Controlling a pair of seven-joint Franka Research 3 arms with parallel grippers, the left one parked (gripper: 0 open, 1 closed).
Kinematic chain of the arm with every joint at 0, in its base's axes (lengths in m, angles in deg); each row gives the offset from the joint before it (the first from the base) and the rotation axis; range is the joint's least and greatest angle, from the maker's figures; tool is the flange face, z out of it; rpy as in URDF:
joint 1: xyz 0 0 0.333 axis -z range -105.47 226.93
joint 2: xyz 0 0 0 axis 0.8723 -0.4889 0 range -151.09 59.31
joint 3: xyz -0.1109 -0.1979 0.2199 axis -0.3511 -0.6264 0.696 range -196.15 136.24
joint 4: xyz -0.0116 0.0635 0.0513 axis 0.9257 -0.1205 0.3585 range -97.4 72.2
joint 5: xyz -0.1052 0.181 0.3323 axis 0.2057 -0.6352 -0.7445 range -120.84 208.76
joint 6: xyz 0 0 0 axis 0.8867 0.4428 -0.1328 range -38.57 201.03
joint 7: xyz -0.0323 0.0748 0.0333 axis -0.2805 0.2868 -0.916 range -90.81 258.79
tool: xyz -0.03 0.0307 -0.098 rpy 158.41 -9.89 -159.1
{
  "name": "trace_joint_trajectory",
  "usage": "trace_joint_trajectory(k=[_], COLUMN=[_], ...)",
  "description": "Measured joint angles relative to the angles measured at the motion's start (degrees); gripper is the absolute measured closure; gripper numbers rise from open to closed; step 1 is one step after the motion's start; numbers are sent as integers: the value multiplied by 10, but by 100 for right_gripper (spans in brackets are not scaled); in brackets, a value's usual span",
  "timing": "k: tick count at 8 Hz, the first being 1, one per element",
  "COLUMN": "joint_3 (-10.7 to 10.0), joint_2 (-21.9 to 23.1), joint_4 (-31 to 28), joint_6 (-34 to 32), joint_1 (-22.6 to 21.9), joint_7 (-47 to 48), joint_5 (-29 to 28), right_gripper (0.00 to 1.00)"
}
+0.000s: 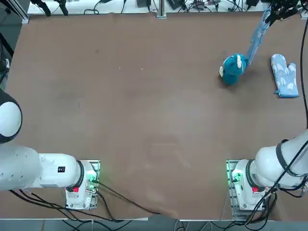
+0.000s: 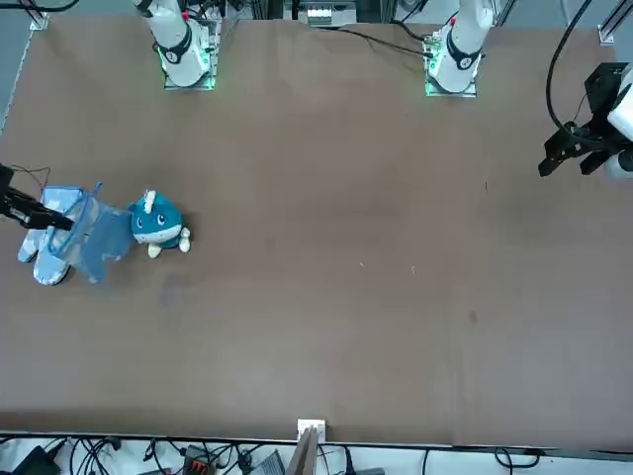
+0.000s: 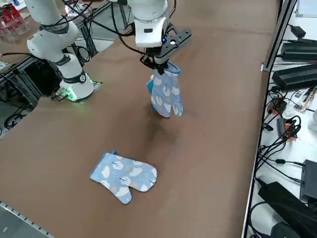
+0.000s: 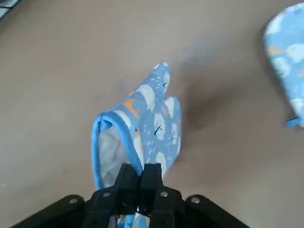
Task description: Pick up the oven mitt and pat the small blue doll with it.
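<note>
In the upper right of the top view, the right gripper [image 1: 275, 13] holds an oven mitt [image 1: 259, 38] by its cuff. Its two dark fingers [image 4: 153, 178] are closed together, with the cuff's fabric pinched between them, as the right wrist view shows. The mitt is padded light blue cloth, printed with small white shapes and touches of orange; a brighter blue binding runs round the cuff. The cuff gapes beside the fingers, baring a smooth pale grey lining, and the thumb lobe stands apart from the rounded main part. In the right side view the mitt hangs down from the gripper, upper middle of the frame, its rounded end lowermost.

The small blue doll [image 2: 158, 224] is on the table [image 2: 326, 297], at the left of the front view, just beside the held mitt. It is a rounded plush animal in teal blue, with a cream-white patch across its front, dark eyes and little pale stubs. Whether mitt and doll touch, I cannot tell.

A second mitt [image 3: 125, 176], alike in print and padding, lies flat on the smooth brown tabletop, lower left of the middle in the right side view. Its thumb lobe points toward the bottom of that frame, and a small blue loop sticks out at the cuff.
</note>
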State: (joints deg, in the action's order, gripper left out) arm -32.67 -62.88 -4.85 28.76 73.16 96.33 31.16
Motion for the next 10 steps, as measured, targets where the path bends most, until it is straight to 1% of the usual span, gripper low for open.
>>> trace_joint_trajectory(k=[2, 4, 5, 7, 10], joint_3=[-2, -7, -11, -17, -19], joint_2=[5, 11, 11, 10, 6], joint_4=[3, 3, 3, -2, -6], joint_6=[-3, -22, -27, -28, -15], joint_1=[0, 1, 2, 15, 47], joint_7=[-20, -62, -83, -103, -148], joint_5=[71, 135, 158, 182, 261], right_gripper=[97, 97, 97, 97, 97])
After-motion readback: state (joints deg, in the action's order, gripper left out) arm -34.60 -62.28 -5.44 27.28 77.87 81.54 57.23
